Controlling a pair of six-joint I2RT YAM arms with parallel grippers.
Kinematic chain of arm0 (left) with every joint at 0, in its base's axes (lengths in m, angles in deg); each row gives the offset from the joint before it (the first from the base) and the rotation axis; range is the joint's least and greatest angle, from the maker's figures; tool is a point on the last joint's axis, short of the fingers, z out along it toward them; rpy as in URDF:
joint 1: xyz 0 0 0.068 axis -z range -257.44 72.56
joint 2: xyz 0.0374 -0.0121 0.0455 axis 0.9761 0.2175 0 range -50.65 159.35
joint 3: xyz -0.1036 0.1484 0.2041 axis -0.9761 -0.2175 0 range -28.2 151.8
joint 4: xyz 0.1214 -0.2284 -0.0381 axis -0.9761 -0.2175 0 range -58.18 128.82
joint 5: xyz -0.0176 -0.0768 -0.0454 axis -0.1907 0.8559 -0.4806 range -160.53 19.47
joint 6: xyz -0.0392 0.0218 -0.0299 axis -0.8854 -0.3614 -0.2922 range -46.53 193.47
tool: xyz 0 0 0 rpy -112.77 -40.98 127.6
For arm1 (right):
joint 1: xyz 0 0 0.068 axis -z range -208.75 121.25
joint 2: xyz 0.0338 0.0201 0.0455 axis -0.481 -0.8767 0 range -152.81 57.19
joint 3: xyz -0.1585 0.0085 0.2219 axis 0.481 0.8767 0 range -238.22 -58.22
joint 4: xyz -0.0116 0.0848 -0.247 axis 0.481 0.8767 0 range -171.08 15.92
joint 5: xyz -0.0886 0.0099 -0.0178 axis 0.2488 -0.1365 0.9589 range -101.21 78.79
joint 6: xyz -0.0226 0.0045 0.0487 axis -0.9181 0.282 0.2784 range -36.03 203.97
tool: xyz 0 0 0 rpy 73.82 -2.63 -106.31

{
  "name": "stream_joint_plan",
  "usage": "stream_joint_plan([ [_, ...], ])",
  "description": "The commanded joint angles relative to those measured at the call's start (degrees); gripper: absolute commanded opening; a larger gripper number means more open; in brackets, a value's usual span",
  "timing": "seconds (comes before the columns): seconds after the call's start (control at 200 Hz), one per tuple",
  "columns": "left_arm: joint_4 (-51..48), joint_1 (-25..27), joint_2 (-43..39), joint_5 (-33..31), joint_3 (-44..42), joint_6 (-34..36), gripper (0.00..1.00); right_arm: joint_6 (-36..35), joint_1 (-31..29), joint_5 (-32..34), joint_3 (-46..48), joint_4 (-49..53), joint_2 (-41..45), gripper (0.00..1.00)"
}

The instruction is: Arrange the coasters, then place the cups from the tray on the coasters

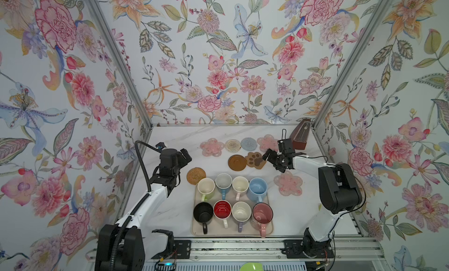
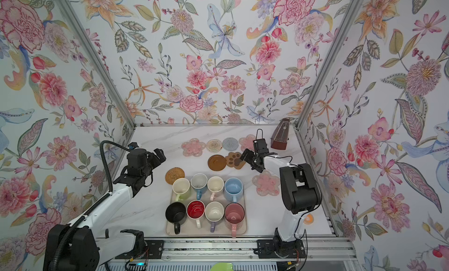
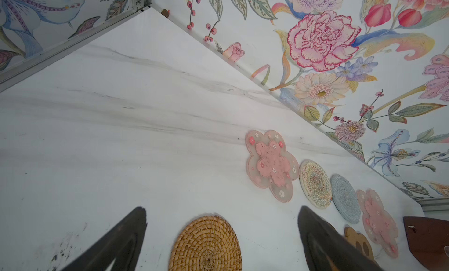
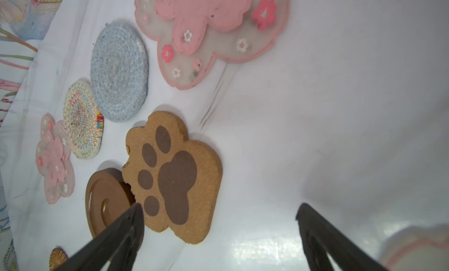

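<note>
The tray (image 1: 215, 231) sits at lower centre in both top views and carries all eight cups (image 1: 241, 211) in two rows of four. The rattan coaster (image 1: 196, 176) lies just off its upper left corner, and a pink flower coaster (image 1: 288, 183) lies to its upper right. The left gripper (image 1: 186, 156) and right gripper (image 1: 273, 161) are both released, jaws wide, holding nothing. The right gripper hovers beside the paw coaster (image 1: 255, 160), which touches the brown disc (image 1: 237, 162). Farthest, four coasters (image 1: 232, 145) form a row across the upper tabletop (image 1: 175, 141).
</note>
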Motion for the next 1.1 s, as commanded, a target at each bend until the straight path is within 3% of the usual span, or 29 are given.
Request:
stream_joint_plan([
  [0.0, -1.97, -0.89, -1.22, 0.09, -0.96, 0.08, 0.99, -2.06, 0.18, 1.27, -1.52, 1.8, -0.92, 0.99],
  [0.55, -8.03, -1.96, -5.19, -1.84, -2.21, 0.25, 0.99, -5.64, -2.28, -0.9, -14.09, 3.49, -12.39, 0.99],
  [1.096, -7.49, -2.14, -4.91, -1.58, -2.32, -0.27, 0.99, -9.52, -5.66, -1.6, -18.31, 7.25, -16.56, 0.99],
])
